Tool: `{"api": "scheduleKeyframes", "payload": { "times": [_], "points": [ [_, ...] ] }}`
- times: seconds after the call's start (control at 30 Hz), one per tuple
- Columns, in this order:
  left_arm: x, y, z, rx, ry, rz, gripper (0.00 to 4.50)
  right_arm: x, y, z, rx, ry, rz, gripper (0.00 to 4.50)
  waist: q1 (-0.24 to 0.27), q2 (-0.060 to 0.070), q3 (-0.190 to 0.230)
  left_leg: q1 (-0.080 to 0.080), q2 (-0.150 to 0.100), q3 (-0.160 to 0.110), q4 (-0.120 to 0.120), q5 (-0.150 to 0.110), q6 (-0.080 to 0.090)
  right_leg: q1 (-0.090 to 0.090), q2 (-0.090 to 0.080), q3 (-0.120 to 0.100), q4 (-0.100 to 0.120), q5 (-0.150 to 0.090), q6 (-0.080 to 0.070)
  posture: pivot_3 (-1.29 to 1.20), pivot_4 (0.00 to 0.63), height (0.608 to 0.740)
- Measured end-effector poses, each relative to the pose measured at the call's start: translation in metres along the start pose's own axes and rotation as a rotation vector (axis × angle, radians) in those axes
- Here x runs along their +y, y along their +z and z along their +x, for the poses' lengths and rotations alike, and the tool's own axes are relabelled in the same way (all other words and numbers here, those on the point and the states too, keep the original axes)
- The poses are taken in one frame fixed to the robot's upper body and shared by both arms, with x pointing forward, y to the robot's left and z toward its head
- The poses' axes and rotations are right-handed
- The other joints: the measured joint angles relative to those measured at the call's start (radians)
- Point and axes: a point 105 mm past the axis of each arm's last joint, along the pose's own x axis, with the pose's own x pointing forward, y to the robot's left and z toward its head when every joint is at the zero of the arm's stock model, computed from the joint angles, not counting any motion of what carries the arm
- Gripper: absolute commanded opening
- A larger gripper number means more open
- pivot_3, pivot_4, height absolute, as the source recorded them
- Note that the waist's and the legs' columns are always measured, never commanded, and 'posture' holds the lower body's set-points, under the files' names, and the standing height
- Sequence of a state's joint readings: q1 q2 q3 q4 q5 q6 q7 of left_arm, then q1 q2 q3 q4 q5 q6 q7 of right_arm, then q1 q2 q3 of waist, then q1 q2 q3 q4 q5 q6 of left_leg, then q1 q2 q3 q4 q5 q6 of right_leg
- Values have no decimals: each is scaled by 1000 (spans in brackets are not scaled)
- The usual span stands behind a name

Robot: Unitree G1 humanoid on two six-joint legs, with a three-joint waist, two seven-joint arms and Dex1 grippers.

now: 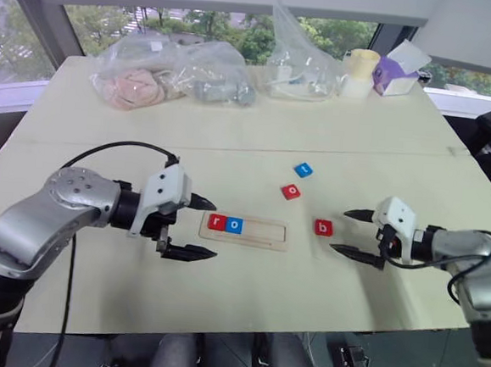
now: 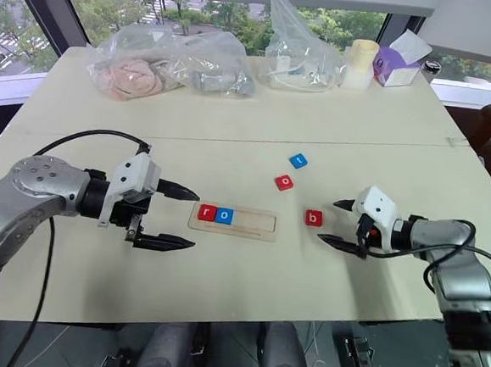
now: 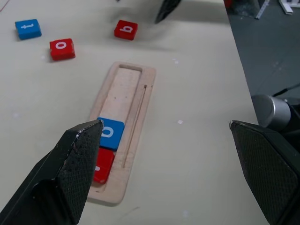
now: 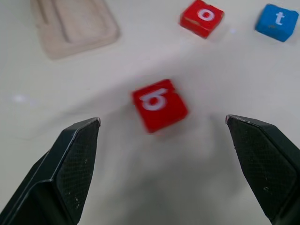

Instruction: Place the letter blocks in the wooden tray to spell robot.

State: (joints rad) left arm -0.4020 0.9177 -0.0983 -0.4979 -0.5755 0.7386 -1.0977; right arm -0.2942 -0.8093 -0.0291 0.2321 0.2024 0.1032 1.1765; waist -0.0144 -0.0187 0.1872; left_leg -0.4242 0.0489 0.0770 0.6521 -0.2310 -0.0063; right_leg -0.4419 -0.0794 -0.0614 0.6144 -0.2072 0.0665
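Head views: lying flat on the matte cream table (image 1: 245, 294), a long pale wooden tray (image 1: 244, 228) with rounded corners and a shallow channel, holding a glossy red r block (image 1: 217, 223) and a blue o block (image 1: 234, 226) touching at its left end. Sitting loose to the right of the tray, a red b block (image 1: 323, 228); beyond it, a red o block (image 1: 291, 191) and a blue t block (image 1: 303, 169). Hovering just left of the tray, the left gripper (image 1: 198, 227), black fingers spread wide, holding nothing. Standing agape near the b, the right gripper (image 1: 354, 234), empty too.

Left wrist view: showing wood grain along the tray, square tiles with softened edges, and textured fingertips (image 3: 79, 154) standing well apart.

Right wrist view: framing the b between parted, empty pads (image 4: 75, 150), apart from both.
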Motion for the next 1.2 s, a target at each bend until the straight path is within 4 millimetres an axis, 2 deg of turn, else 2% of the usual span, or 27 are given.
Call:
{"api": "scheduleKeyframes", "payload": {
  "times": [0.07, 0.17, 0.2, 0.27, 0.4, 0.43, 0.6, 0.73, 0.83, 0.87, 1.03, 1.2],
  "points": [
    [0, -1, 1, -2, 11, -12, 4500, -2, -8, 8, 5, 30, -1, 4421, 1, 0, 0, -1, 0, 1, -1, 0, 0, 0, 0, 1, 0, 0, 0, 0, 150, 739],
    [-1, -2, 2, 0, 22, -31, 4500, -6, -4, 15, -16, 66, -26, 4421, 0, 0, 0, -1, 0, 2, -1, 0, 0, 0, 0, 2, 0, 0, 0, 0, 150, 739],
    [-2, -3, 2, 1, 25, -36, 4500, -6, -4, 17, -20, 75, -31, 4193, 0, 0, 0, -1, 0, 2, 0, 0, 0, 0, 0, 2, 0, 0, 0, 0, 150, 739],
    [-2, -6, 1, 3, 34, -53, 4500, -7, -4, 21, -25, 96, -43, 3532, -1, 0, 0, 0, 0, 2, 0, 0, 0, 0, 0, 2, 0, 0, 1, 0, 150, 739],
    [-2, -9, -1, 17, 49, -59, 4500, -1, -3, 28, -43, 149, -55, 1475, 0, 0, 0, 3, 0, 2, 1, 1, -1, 2, 0, 2, 2, 0, 1, 0, 150, 739],
    [-1, -10, -2, 20, 55, -61, 4500, -1, -2, 28, -45, 152, -55, 1153, 0, 0, 0, 3, 0, 2, 1, 1, -1, 3, 0, 2, 2, 0, 1, 0, 150, 739],
    [0, -20, -11, 53, 87, -89, 4500, 8, 3, 26, -33, 163, -60, 1159, 3, 0, 0, 4, 0, 2, 0, 1, -1, 2, 0, 2, 3, 0, 0, 0, 150, 739],
    [15, -34, -26, 92, 162, -111, 4500, 19, 48, 39, -105, 169, -54, 1159, -2, 0, 0, 3, 1, 2, 0, 1, -2, -1, 0, 3, 5, 0, 0, 0, 150, 739],
    [28, -45, -41, 139, 231, -122, 4500, 36, 87, 56, -145, 188, -82, 1159, 2, 0, 0, 3, 1, 2, 0, 1, -2, -1, 0, 3, 6, 0, 0, 0, 150, 739],
    [29, -47, -42, 143, 235, -124, 4500, 41, 93, 61, -155, 192, -68, 1159, 3, 0, 0, 3, 1, 2, 0, 1, -2, -2, 0, 3, 5, 1, -1, 0, 150, 739],
    [27, -49, -42, 143, 223, -129, 4500, 68, 99, 90, -142, 242, 17, 1159, 13, 0, 0, -2, 0, 3, 0, 1, -2, -3, -3, 3, 1, 2, -4, 0, 150, 739],
    [26, -48, -37, 127, 227, -130, 4500, 72, 97, 97, -111, 247, -22, 1159, 20, 0, 0, -2, 0, 5, 0, 1, -2, -3, -2, 3, 1, 3, -4, 0, 150, 739]
  ]
}}
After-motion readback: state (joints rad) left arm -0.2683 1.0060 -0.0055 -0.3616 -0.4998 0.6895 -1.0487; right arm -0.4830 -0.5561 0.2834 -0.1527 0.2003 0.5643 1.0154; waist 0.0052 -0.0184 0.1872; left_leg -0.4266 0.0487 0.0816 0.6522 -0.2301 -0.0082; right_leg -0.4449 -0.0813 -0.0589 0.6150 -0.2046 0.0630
